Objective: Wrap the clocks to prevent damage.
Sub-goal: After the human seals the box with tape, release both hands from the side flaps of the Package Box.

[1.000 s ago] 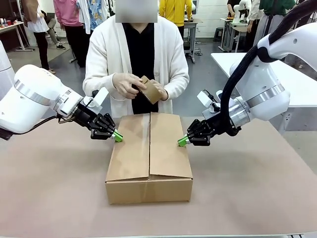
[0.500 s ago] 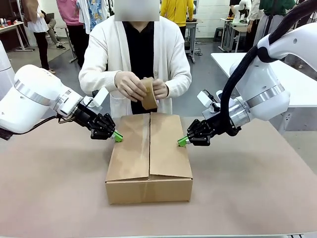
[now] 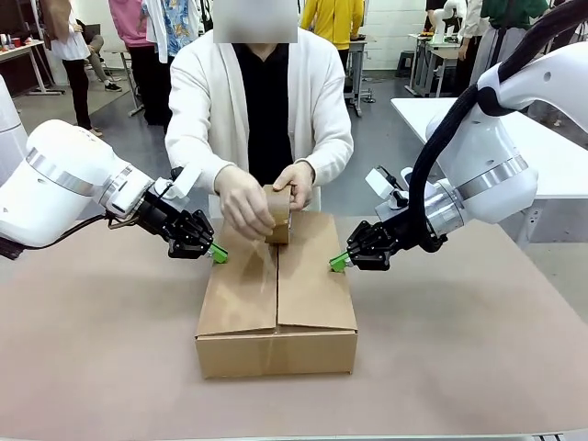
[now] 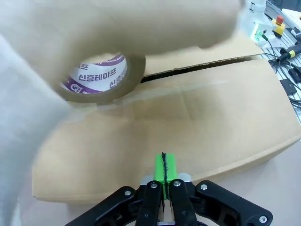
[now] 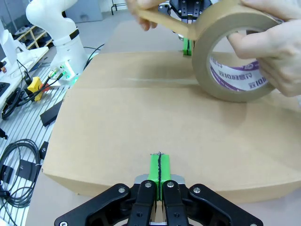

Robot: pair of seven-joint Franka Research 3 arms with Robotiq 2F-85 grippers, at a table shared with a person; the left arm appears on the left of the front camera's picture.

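The cardboard box (image 3: 276,294) is plain tan-brown; the tape roll (image 5: 233,77) is a like brown, its white core printed in purple letters. The left gripper (image 3: 219,253) and right gripper (image 3: 338,262) are black with bright green pads (image 4: 169,167), the person's cardigan (image 3: 202,101) white over black, the table (image 3: 92,349) dull pinkish-brown.

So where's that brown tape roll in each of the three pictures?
Front view: tape roll in the middle, at the far end of the cardboard box.
Left wrist view: tape roll upper left, above the box top.
Right wrist view: tape roll upper right, above the box top.
Shared landmark: the seam between the box flaps, by the roll.
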